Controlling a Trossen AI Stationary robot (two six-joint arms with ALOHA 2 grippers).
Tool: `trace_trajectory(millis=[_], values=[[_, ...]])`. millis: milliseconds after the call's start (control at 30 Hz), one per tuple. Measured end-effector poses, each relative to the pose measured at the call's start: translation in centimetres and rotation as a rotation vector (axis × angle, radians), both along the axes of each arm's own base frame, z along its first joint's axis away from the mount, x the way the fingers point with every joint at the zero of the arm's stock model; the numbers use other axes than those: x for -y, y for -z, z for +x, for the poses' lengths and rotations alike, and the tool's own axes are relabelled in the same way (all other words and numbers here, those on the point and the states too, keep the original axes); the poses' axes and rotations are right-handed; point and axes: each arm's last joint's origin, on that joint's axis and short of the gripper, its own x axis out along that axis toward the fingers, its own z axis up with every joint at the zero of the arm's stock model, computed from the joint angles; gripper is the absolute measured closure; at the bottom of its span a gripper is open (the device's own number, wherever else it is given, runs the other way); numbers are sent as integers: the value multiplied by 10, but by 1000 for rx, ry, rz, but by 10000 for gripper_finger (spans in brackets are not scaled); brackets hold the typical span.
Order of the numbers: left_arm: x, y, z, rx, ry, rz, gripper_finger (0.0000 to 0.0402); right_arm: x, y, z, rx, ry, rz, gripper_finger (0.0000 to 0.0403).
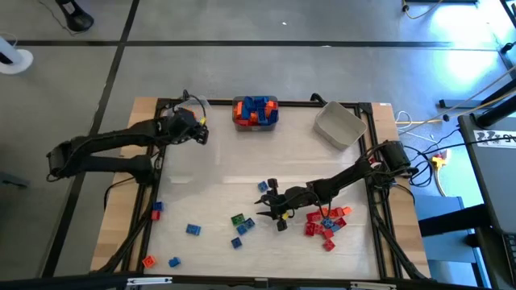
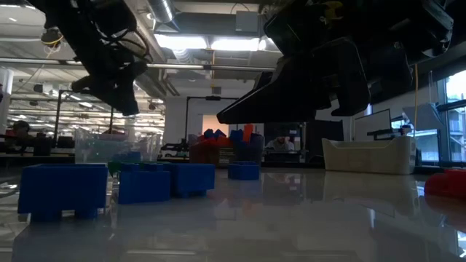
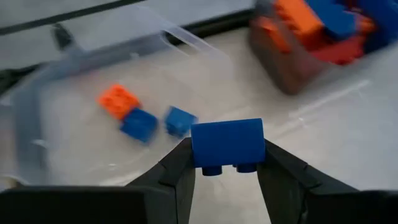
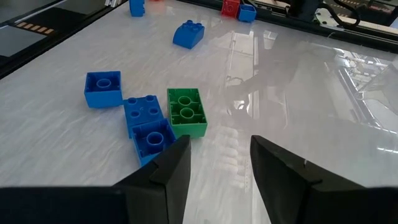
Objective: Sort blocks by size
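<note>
Two arms are working over the white surface (image 1: 218,181). Left gripper (image 3: 225,167) is gripping a blue block (image 3: 227,144) between its fingers (image 3: 180,168), hanging above a clear bin (image 3: 37,124). Beyond the fingertips, inside that bin, an orange block (image 3: 118,100) and two blue ones (image 3: 138,124) are lying close together. Further off to one side of the fingers, a grey bin full of orange and blue blocks (image 3: 317,31) is sitting on the surface; in the high view it is showing at the far edge (image 1: 256,112).

Right gripper (image 4: 219,163) is hovering low with fingers (image 4: 171,168) spread and nothing between them. Just ahead of one finger, a green block (image 4: 185,112) is lying studs-down, touching two blue blocks (image 4: 146,121); another blue block (image 4: 103,88) is sitting just beside those. A lone blue block (image 4: 188,34) is lying farther out in front. In the high view, a red and orange pile (image 1: 325,223) is lying behind this gripper, near the arm. An empty-looking grey bin (image 1: 339,125) is sitting tilted at the far corner.
</note>
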Motion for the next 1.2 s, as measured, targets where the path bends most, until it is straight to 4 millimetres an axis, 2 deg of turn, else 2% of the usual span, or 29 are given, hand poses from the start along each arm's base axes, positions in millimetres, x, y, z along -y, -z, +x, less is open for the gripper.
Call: trace_trajectory(millis=[233, 500, 733, 1000, 1200], values=[[-23, 0, -16, -54, -105, 20, 267, 0, 0, 0, 0, 0, 0, 237], [-34, 0, -25, -101, -141, 36, 255, 0, 0, 0, 0, 0, 0, 237], [-37, 0, -28, -101, -162, 37, 239, 0, 0, 0, 0, 0, 0, 237], [-38, 0, -30, -118, -157, 40, 193, 0, 0, 0, -1, 0, -1, 237], [-18, -8, -20, -39, 53, 19, 184, 0, 1, 0, -8, 0, -3, 237]])
